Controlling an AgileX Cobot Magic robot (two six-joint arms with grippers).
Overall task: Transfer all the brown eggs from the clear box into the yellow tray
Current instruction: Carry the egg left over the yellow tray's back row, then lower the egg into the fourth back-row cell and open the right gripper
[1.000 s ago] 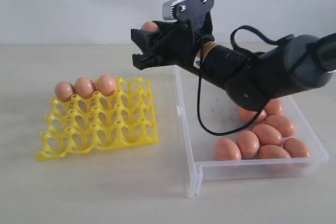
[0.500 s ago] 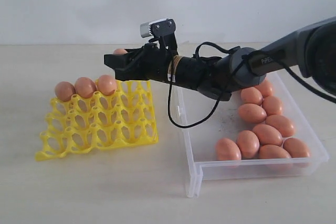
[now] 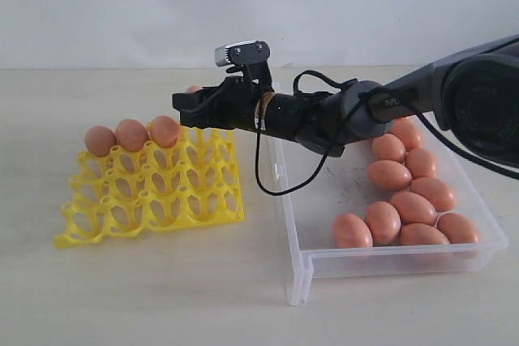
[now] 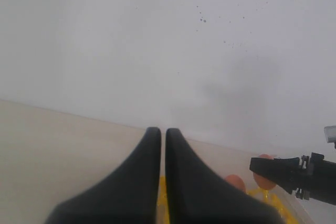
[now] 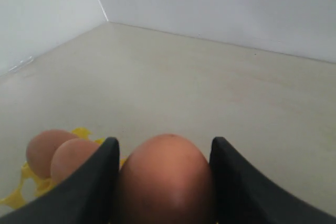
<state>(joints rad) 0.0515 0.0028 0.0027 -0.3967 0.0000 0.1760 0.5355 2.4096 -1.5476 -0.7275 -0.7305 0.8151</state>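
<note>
Over the back right corner of the tray (image 3: pixel 154 200), your right gripper (image 3: pixel 188 107) is holding one egg (image 5: pixel 167 174) between partly spread jaws that are pressing on its two sides. It is hanging a little above the empty fourth cup of the back row, just beside the three eggs (image 3: pixel 132 134) sitting there. Your left gripper (image 4: pixel 163 132) is waiting with its jaws closed together on nothing. The other eggs (image 3: pixel 413 207) are lying loose in the box (image 3: pixel 389 261), mostly along its right side in the exterior view. You are risking most at the release. If you are opening while the egg is hanging this high, or off the cup's centre, it is likely to strike a raised peak. From there it could bounce and roll off the rim onto the tabletop (image 3: pixel 162 297), or knock its neighbour. If you are coming down crooked, a jaw could also be nudging the third egg out of its cup. Squeezing harder is no cure, since a smooth shell may squirt out.
</note>
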